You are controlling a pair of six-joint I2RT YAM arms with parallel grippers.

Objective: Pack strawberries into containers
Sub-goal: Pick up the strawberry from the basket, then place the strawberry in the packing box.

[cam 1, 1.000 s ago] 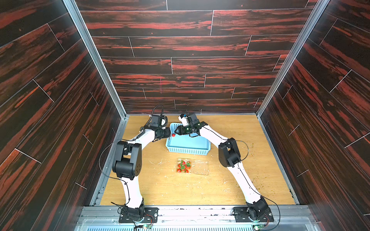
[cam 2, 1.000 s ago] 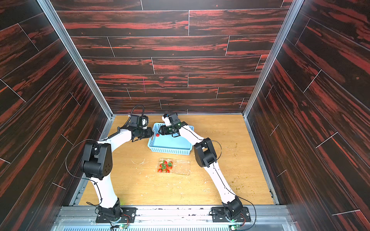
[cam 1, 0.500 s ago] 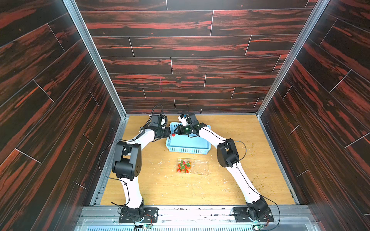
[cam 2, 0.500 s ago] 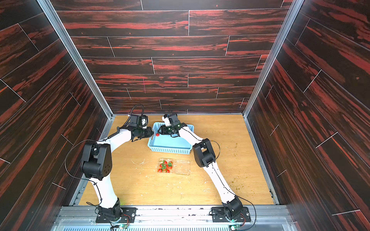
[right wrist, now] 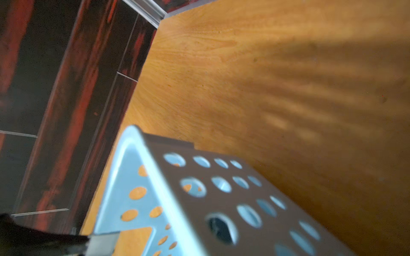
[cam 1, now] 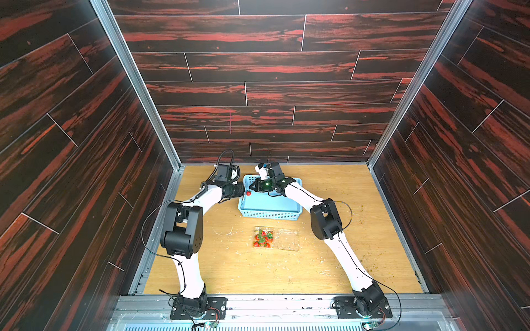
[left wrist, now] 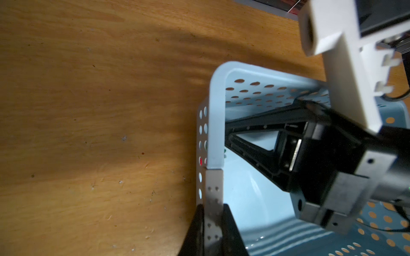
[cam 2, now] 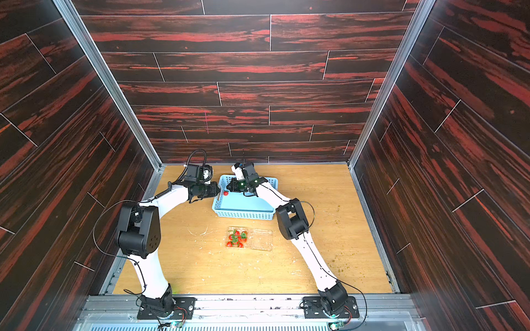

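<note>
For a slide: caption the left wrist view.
Left gripper clamps the rim of the blue basket; right gripper reaches inside near a strawberry.

Robotics lab cell: panelled walls (cam 1: 258, 71) enclose a wooden tabletop (cam 1: 258, 272).

Punnet (cam 1: 276, 238): one transparent plastic clamshell, lying open and flat on the desk (cam 1: 329, 272). Its two shallow square halves sit side by side. It is near the desk's middle, between the basket (cam 1: 269, 213) and the front edge, apart from both.
Left half: holds the packed strawberries (cam 1: 262, 238), seen in both top views.
Right half (cam 1: 287, 240): clear plastic, with the wood showing through.
Packed strawberries: bright red with green caps, crowded together and touching; the count is unclear.
Lone strawberry (cam 1: 248, 193): small and red, inside the light blue basket, just beside its left wall and towards the far left corner. From the left wrist it shows only as a red spot (left wrist: 201, 161) through a wall hole.
</note>
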